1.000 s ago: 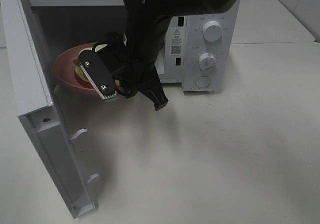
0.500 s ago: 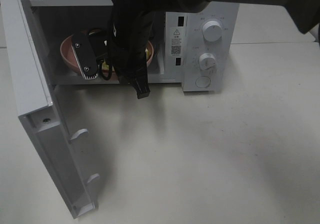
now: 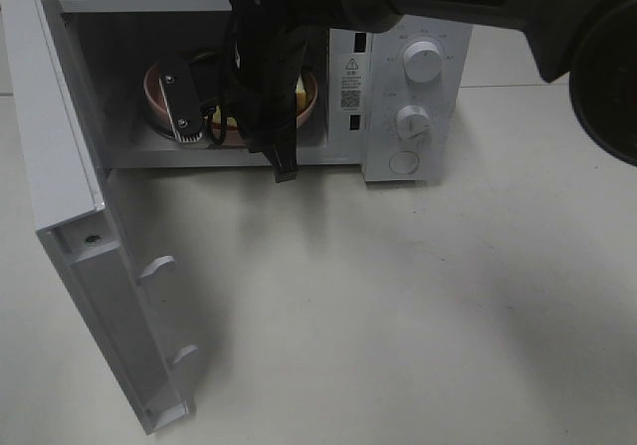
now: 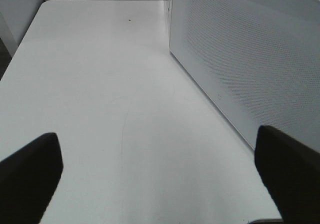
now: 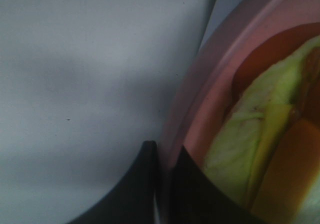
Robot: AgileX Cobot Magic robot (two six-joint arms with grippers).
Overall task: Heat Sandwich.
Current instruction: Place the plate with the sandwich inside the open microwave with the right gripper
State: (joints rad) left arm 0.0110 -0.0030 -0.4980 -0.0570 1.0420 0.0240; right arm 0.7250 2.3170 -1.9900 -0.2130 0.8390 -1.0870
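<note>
The sandwich (image 5: 260, 134), pale bread with yellow-green filling, lies on a round pink plate (image 5: 210, 93). My right gripper (image 5: 164, 151) is shut on the plate's rim, one finger on each side of it. In the high view the right arm reaches across to the left into the open microwave (image 3: 398, 27) and holds the plate (image 3: 156, 85) inside the cavity. The arm hides most of the sandwich (image 3: 301, 91) and the gripper itself. My left gripper (image 4: 160, 169) stands open over bare table beside a perforated white wall (image 4: 250, 58), holding nothing.
The microwave door (image 3: 90, 236) swings out wide at the left, toward the table's front. Two knobs (image 3: 423, 62) and a round button are on the control panel at the right. White tabletop (image 3: 418, 316) stretches in front.
My right arm has carried the plate with the sandwich from the microwave's opening deeper into the cavity and a little to the right. The left gripper's state is unchanged.
</note>
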